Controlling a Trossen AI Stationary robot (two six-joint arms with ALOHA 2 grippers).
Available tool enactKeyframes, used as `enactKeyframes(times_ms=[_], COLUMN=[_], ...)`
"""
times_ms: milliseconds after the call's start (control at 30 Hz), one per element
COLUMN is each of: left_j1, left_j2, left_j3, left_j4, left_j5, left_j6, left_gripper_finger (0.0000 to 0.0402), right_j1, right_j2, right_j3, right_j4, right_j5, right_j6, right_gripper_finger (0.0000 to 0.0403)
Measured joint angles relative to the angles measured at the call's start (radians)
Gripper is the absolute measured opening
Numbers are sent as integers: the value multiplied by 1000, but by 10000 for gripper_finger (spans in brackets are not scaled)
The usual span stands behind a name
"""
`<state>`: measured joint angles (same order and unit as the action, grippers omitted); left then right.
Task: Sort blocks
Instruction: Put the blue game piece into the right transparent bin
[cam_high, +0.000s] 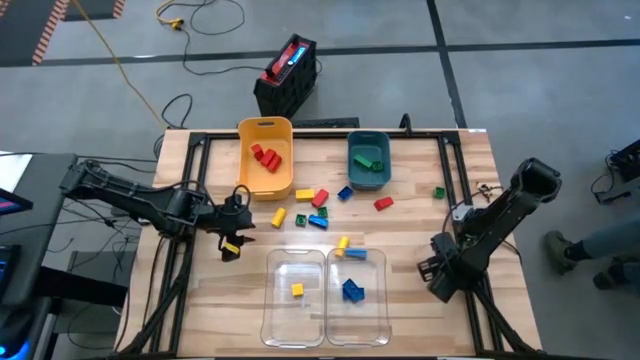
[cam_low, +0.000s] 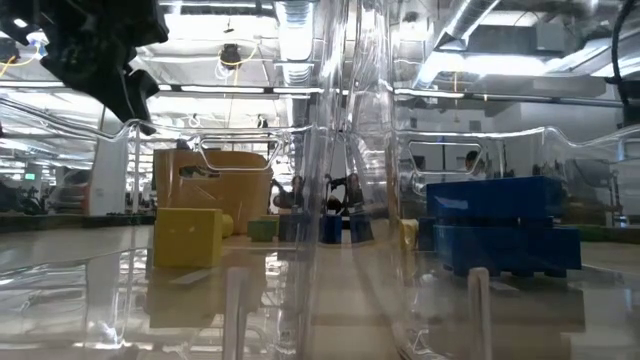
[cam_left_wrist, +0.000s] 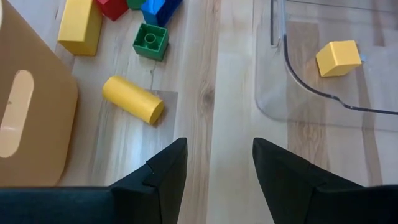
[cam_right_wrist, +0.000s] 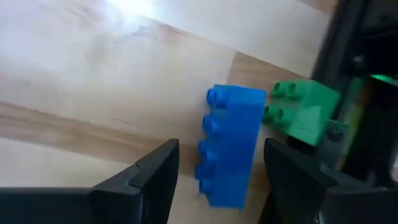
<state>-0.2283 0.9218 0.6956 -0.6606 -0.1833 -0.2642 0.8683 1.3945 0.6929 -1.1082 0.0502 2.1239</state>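
Observation:
Loose red, yellow, blue and green blocks (cam_high: 318, 205) lie on the wooden table between the bins. My left gripper (cam_high: 232, 238) hovers open over bare wood, near a yellow cylinder (cam_left_wrist: 132, 99) and a green square block (cam_left_wrist: 150, 42). My right gripper (cam_high: 440, 270) points down near the table's right edge, open. In its wrist view a blue block (cam_right_wrist: 230, 146) lies on its side on the table between and below the fingers. A green block (cam_right_wrist: 305, 112) lies beside that one. Both are hidden under the arm in the high view.
The yellow bin (cam_high: 265, 175) holds red blocks and the teal bin (cam_high: 368, 180) holds green ones, both at the back. Two clear bins (cam_high: 325, 325) at the front hold a yellow block (cam_high: 297, 289) and two stacked blue blocks (cam_high: 352, 290). A black frame (cam_right_wrist: 360, 93) stands close beside the green block.

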Motion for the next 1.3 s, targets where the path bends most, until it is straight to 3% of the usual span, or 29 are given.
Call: enactKeyframes(times_ms=[233,467,533,667,833,933,1033,1167,1300], left_j1=[0,0,0,0,0,0,0,0,0], left_j2=[0,0,0,0,0,0,0,0,0], left_j3=[0,0,0,0,0,0,0,0,0], left_j4=[-1,-1,-1,-1,-1,-1,-3,-7,-36], left_j5=[0,0,0,0,0,-2,-5,-5,-5], left_j6=[-4,-8,-9,-10,-13,-13,-25,-72,-99], left_gripper_finger=[177,177,177,177,177,177,177,177,177], right_j1=[1,0,0,0,-17,-58,-119,-199,-280], right_j2=[-1,-1,-1,-1,-1,0,0,1,62], right_j3=[-72,-75,-66,31,232,352,429,465,467], right_j4=[154,151,155,151,14,0,113,354,501], right_j5=[1,6,11,141,369,474,530,538,460], right_j6=[-7,-47,-74,-148,-257,-413,-652,-997,-1187], right_gripper_finger=[229,94,82,82,85,98,100,96,96])
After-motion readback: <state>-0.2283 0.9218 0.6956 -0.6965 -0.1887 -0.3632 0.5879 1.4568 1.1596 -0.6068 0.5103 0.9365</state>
